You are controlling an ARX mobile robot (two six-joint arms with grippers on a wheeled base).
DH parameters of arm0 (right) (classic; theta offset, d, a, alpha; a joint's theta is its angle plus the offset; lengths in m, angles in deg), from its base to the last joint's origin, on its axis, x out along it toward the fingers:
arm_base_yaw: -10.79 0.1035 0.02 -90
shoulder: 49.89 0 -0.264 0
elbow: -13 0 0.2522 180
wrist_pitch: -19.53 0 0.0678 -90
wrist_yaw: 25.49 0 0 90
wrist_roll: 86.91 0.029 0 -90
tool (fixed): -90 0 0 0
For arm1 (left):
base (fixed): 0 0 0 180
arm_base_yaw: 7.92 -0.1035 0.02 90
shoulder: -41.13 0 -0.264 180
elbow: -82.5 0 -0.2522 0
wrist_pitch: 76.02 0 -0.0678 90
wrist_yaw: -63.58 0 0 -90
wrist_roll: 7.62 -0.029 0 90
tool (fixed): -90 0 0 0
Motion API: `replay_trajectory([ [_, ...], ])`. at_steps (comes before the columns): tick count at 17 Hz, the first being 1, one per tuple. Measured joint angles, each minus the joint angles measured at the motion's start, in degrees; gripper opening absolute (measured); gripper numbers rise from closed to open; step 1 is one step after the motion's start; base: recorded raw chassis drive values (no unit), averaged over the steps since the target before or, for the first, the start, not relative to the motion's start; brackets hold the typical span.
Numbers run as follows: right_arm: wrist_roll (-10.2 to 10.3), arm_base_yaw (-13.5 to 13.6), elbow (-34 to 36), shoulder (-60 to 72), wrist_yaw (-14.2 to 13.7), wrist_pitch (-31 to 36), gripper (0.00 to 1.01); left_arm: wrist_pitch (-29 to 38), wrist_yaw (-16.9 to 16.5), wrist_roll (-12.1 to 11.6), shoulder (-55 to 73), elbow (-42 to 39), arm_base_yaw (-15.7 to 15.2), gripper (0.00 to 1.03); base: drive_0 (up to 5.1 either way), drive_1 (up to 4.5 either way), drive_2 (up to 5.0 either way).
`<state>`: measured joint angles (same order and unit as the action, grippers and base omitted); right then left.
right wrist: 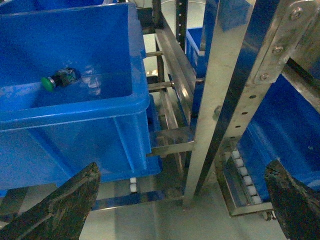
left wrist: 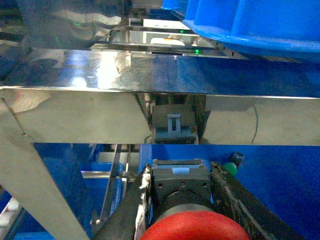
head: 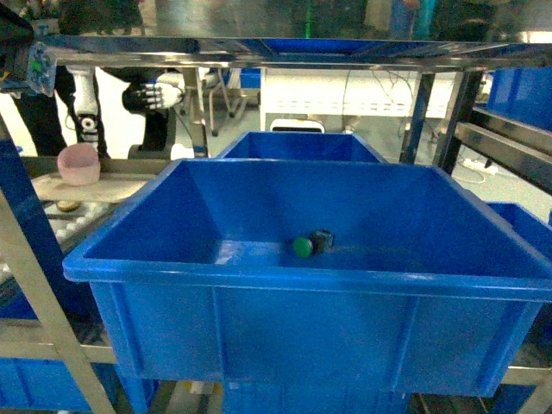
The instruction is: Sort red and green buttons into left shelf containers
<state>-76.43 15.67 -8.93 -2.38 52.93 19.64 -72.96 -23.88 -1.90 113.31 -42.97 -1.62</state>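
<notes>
A big bin (head: pixel 259 285) sits at the front of the shelf, and a second bin (head: pixel 297 145) stands directly behind it. One button (head: pixel 309 245) lies on its side on the floor of the front bin, near the middle. To the left of the bins, a bowl (head: pixel 78 163) rests on a tray. In the left wrist view, another button (left wrist: pixel 192 227) sits between the left gripper's (left wrist: pixel 185 200) fingers, below a metal shelf beam (left wrist: pixel 160 117).

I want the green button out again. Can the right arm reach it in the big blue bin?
Probably yes: the green button lies in the open-top bin, and the right gripper is open and empty.
</notes>
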Motion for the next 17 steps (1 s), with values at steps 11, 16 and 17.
replay_trajectory([
  [11, 0.00, 0.00, 0.00, 0.00, 0.00, 0.00, 0.98, 0.02, 2.14, 3.58, -6.67, -2.89, -1.55, 0.30, 0.0, 0.00, 0.0],
  [16, 0.00, 0.00, 0.00, 0.00, 0.00, 0.00, 0.98, 0.44, -0.31, 2.89, -10.51, -5.11, -6.36, 0.30, 0.0, 0.00, 0.0],
  [17, 0.00, 0.00, 0.00, 0.00, 0.00, 0.00, 0.98, 2.25, -1.90, 2.29, -9.20, -4.70, -7.52, 0.30, 0.0, 0.00, 0.0],
])
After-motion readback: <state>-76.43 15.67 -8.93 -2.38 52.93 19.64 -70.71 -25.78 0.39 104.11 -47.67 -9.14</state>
